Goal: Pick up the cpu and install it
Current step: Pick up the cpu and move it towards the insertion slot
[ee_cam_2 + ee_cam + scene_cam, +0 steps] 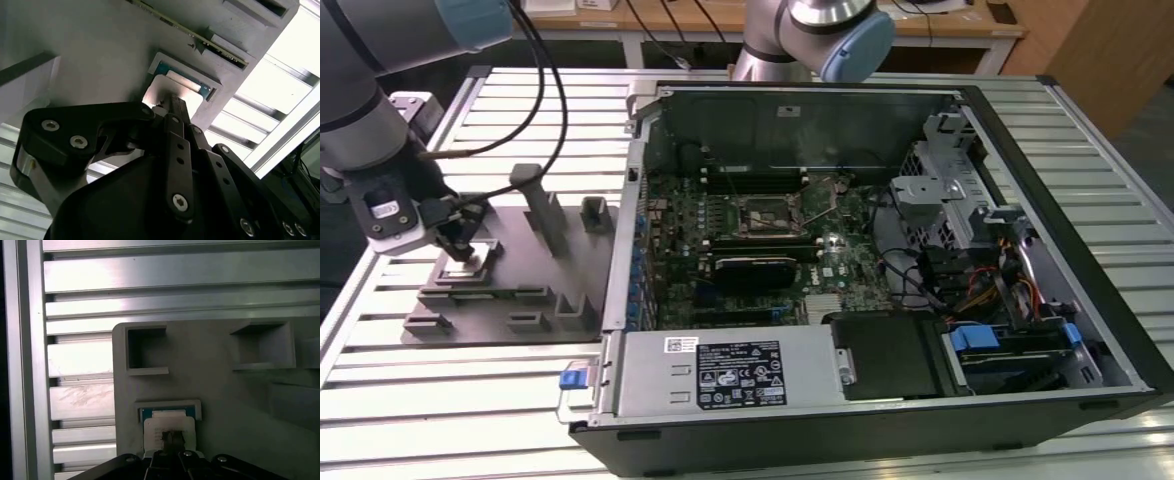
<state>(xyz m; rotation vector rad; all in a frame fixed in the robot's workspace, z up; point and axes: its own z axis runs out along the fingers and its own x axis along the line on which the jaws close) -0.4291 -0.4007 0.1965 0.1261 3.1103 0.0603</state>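
Directly beneath my jaws, the cpu [160, 426] lies flat in its shallow recess in the grey fixture [215, 390], which sits on the slatted bench [80, 355]. My jaws look drawn together with nothing held between them. Their tips are at the middle of the chip's metal plate, touching it or just above it; I cannot tell which. To lift it well, I judge I must be centred and square to the recess, take it evenly, and rise straight so no corner catches the rim.

I'm seeing a robotics lab: slatted aluminium surface [454, 400], opened desktop computer case [787, 125], grey parts fixture [520, 300], cabled wooden desks [961, 25] behind.
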